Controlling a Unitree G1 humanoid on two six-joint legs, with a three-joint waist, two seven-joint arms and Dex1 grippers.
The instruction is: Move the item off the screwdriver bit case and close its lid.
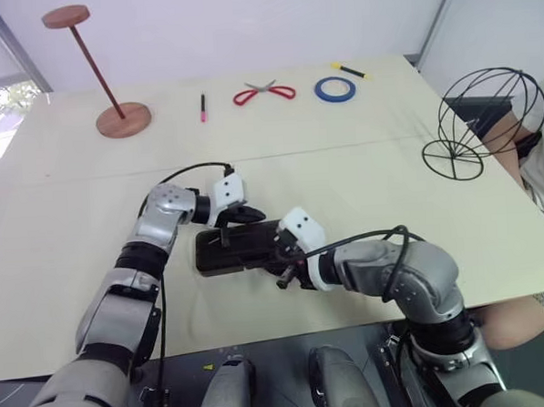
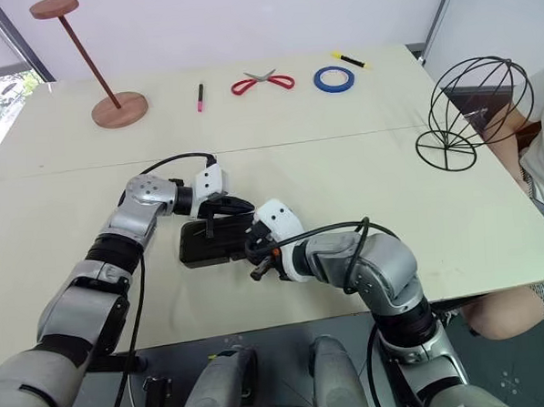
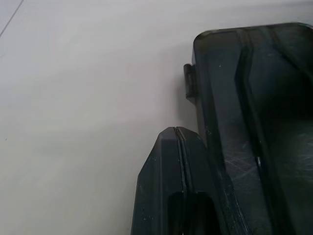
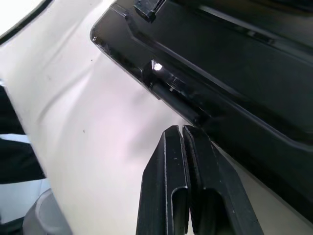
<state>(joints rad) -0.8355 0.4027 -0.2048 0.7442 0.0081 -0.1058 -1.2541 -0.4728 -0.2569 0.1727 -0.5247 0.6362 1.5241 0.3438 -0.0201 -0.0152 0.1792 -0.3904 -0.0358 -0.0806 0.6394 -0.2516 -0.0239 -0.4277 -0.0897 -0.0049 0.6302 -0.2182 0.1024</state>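
So the wire globe cage (image 1: 482,124) is already parked way off at the right edge of the table (image 1: 343,163), well apart from the screwdriver bit case (image 1: 238,249), and you're on the lid-closing step now; the lid (image 3: 244,122) looks folded flat over the tray. Both grippers have their fingers pressed together holding nothing: the left gripper (image 1: 245,214) touching the case's far edge, the right gripper (image 1: 289,266) just beside its near right end. I'd guess your next move is one firm push near the latch (image 3: 187,81) so it snaps shut.
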